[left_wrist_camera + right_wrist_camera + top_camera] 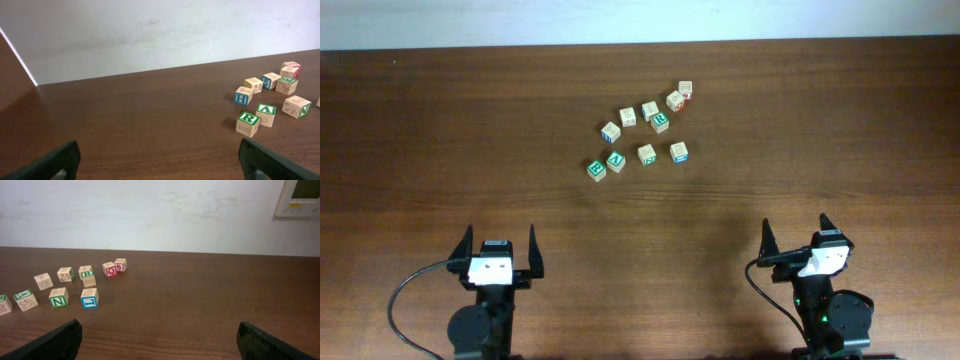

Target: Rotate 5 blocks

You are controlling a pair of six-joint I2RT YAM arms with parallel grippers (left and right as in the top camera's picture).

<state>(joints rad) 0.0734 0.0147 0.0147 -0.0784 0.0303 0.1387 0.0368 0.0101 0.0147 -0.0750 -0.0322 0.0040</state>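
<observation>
Dark wooden table [440, 130], blocks [647, 153] clustered together

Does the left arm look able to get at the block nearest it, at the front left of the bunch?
Probably yes. The left gripper is open, and only bare table lies between it and that nearest block. A neighbouring block sits close on its right, which may crowd one finger.
</observation>
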